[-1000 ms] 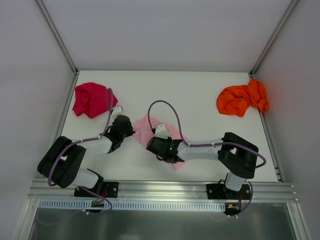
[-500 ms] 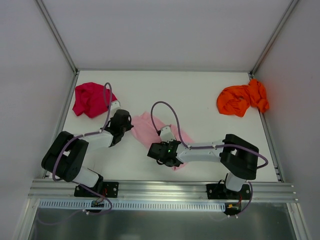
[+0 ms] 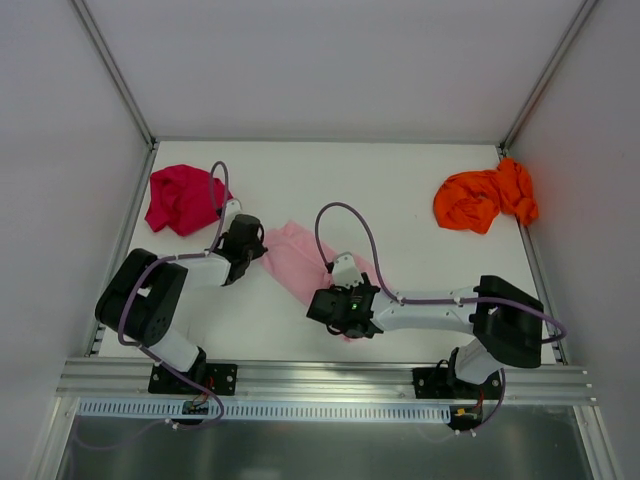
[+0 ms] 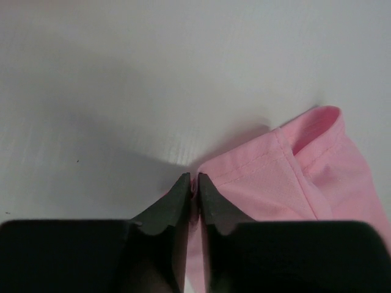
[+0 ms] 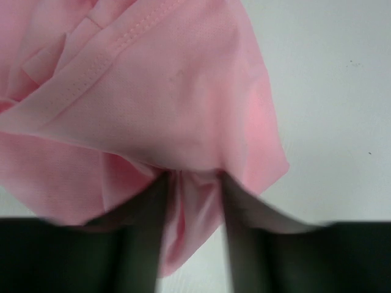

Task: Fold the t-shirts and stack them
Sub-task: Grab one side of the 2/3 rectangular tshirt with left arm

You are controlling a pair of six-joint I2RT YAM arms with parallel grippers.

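Observation:
The light pink t-shirt (image 3: 298,262) lies stretched on the white table between my two grippers. My left gripper (image 3: 257,247) is shut on its far left edge; in the left wrist view the black jaws (image 4: 194,179) pinch a thin hem of pink cloth (image 4: 275,183). My right gripper (image 3: 347,312) holds the near right end; in the right wrist view a bunched fold of pink cloth (image 5: 183,91) sits between its fingers (image 5: 192,178), blurred. The magenta-red t-shirt (image 3: 180,198) lies crumpled at the far left. The bright orange t-shirt (image 3: 483,198) lies crumpled at the far right.
White walls with metal frame posts enclose the table on the left, back and right. A metal rail (image 3: 320,378) with both arm bases runs along the near edge. Purple cables loop above both arms.
The left gripper has moved a little farther back and the right gripper has moved nearer and to the right. The pink t-shirt between them is drawn out longer.

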